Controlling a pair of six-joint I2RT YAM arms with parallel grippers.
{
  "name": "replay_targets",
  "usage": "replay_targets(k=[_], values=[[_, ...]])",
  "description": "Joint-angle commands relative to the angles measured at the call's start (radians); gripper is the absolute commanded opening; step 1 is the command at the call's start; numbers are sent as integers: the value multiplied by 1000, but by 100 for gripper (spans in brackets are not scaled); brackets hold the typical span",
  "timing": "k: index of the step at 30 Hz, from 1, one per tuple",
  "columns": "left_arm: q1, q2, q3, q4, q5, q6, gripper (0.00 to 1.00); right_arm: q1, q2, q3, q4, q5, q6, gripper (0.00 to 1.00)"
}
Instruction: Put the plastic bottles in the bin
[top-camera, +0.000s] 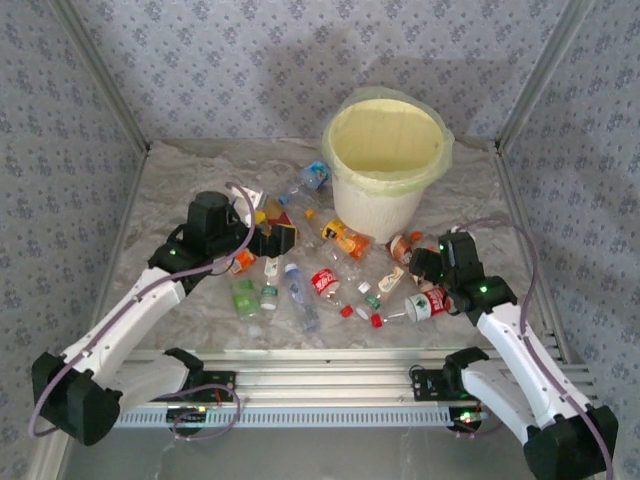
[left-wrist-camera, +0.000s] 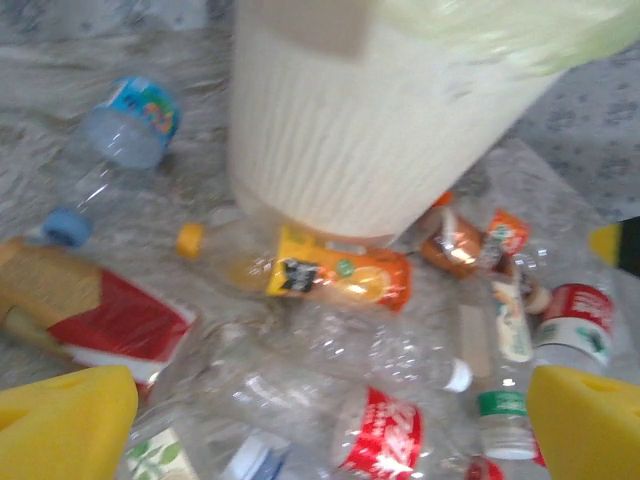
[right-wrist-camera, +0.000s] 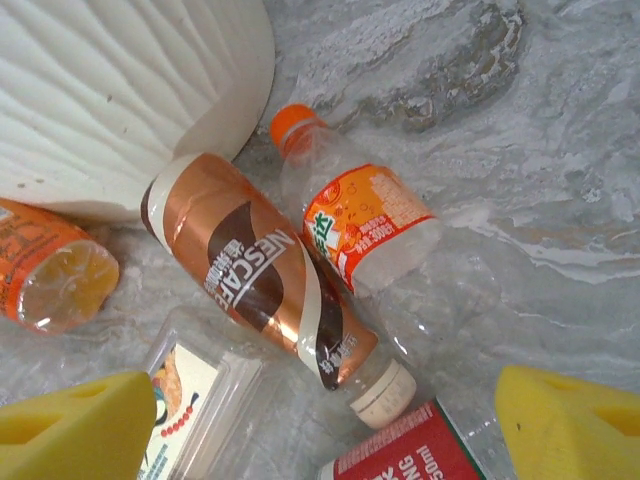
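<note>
From above, the bin (top-camera: 380, 205) stands on the marbled table (top-camera: 170, 210) in the upper middle of the frame, and the plastic bottles (top-camera: 325, 282) lie scattered in front of it, across the centre. The left gripper (top-camera: 283, 238) hangs over the left side of the heap, just left of the bin's base. The right gripper (top-camera: 422, 268) is over the right end of the heap, below and right of the bin. In the left wrist view, the bin's ribbed white wall fills the upper middle. An orange bottle (left-wrist-camera: 335, 278) lies against its foot, a blue-labelled bottle (left-wrist-camera: 130, 125) sits at upper left and a red-labelled bottle (left-wrist-camera: 385, 435) at the bottom centre. The yellow pads (left-wrist-camera: 60, 425) of the left gripper sit in the two bottom corners, spread wide apart above the bottles with nothing caught between them. In the right wrist view, the bin's wall takes the upper left corner. A brown coffee bottle (right-wrist-camera: 265, 280) lies slanted from the bin's foot down towards the bottom centre. An orange-capped bottle (right-wrist-camera: 365, 225) lies just beside it on the right, and they seem to touch. A red label (right-wrist-camera: 410, 455) shows at the bottom edge. The right gripper's pads are also far apart in the bottom corners; the coffee bottle's capped end lies in the gap between them, and they hold nothing.
</note>
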Motion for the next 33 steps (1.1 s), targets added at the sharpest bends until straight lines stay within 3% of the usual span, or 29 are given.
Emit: replay_targets(k=[1, 6, 12, 23, 28, 33], values=[[-14, 6, 71, -88, 99, 23, 99, 8, 22, 42, -132, -50, 23, 87], [-39, 16, 58, -91, 144, 51, 100, 10, 38, 93, -309, 20, 117, 85], [-86, 24, 62, -113, 127, 67, 100, 16, -13, 59, -382, 58, 272, 88], [-129, 3, 64, -131, 113, 74, 100, 23, -11, -84, -223, -30, 481, 92], [-133, 12, 65, -128, 123, 75, 100, 22, -1, -72, -203, -50, 456, 89], [-132, 16, 67, -130, 124, 79, 100, -21, -1, 22, -309, 33, 264, 89]])
